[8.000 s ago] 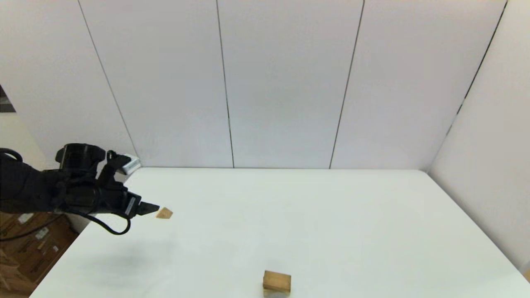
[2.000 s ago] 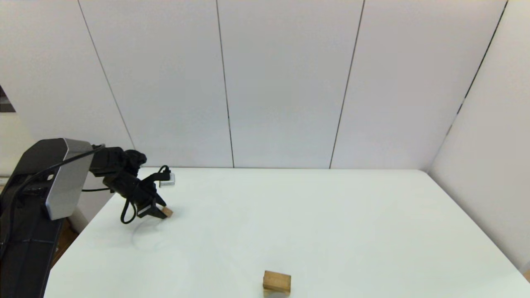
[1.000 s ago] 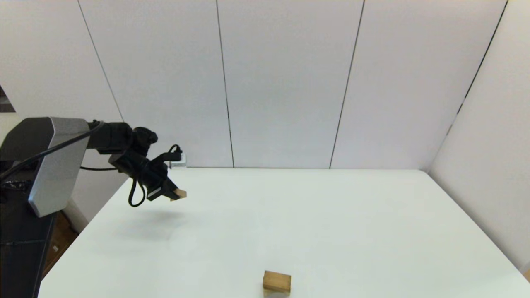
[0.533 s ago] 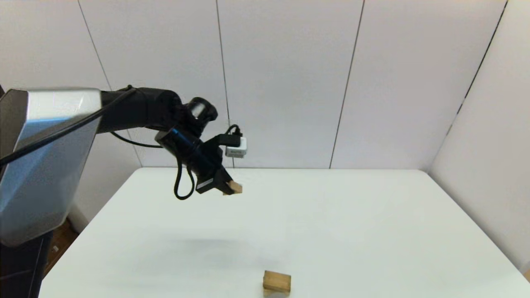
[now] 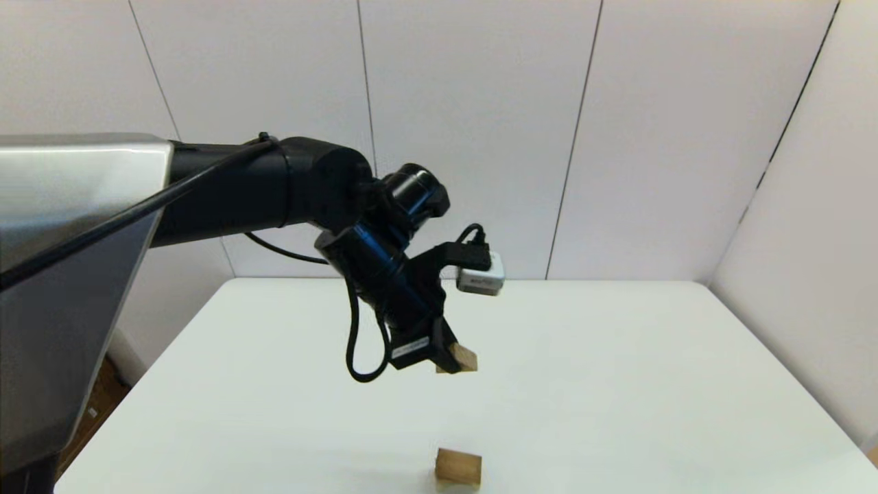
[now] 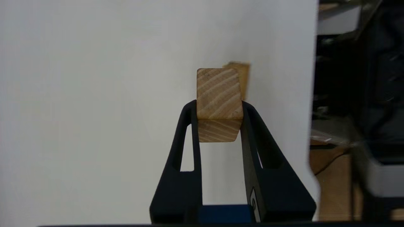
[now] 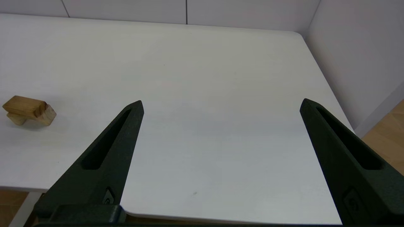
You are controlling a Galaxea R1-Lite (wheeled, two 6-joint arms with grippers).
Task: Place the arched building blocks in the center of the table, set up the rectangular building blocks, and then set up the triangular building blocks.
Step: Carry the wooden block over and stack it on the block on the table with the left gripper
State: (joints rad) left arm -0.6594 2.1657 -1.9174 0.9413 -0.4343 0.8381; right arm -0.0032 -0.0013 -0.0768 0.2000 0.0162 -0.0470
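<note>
1. The left gripper (image 5: 449, 360) hangs in the air over the middle of the table (image 5: 617, 384), squeezing the little wedge (image 5: 464, 358).
2. The bar (image 5: 458, 466) sits on the arch (image 7: 15, 119) close to the table's near edge, below the wedge.
3. The right gripper (image 7: 221, 105) is spread wide over the near right corner, with bare white tabletop all around.

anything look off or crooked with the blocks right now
Yes, a little. The rectangular block lies across the arched block near the table edge, slightly skewed. The left gripper holds the triangular block squarely above them.
</note>
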